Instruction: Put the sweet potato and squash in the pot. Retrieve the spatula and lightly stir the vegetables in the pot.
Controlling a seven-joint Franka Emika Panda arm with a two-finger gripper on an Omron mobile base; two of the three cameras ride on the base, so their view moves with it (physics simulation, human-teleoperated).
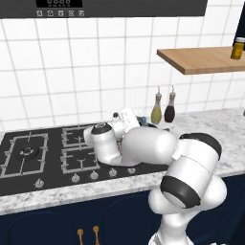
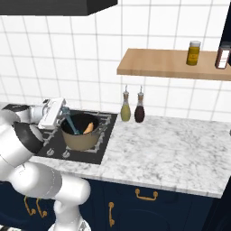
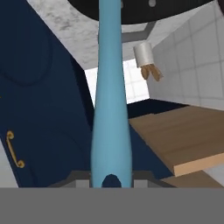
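The tan pot (image 2: 79, 141) stands on the right burner of the cooktop. Inside it an orange-brown sweet potato (image 2: 89, 128) leans against the far wall. The teal spatula (image 2: 71, 123) slants down into the pot, and my gripper (image 2: 64, 110) is shut on its handle just above the left rim. In the hand view the handle of the spatula (image 3: 109, 109) runs straight up from between the fingertips of the gripper (image 3: 109, 180). The squash is hidden from view. In the left base view my arm covers the pot; the white hand (image 1: 127, 116) shows behind it.
Two bottles (image 2: 125, 111) (image 2: 140, 112) stand against the tiled wall right of the cooktop (image 1: 28, 149). A wooden shelf (image 2: 171, 63) with a yellow jar (image 2: 194, 53) hangs above the marble counter (image 2: 171, 144). Dark cabinets sit below.
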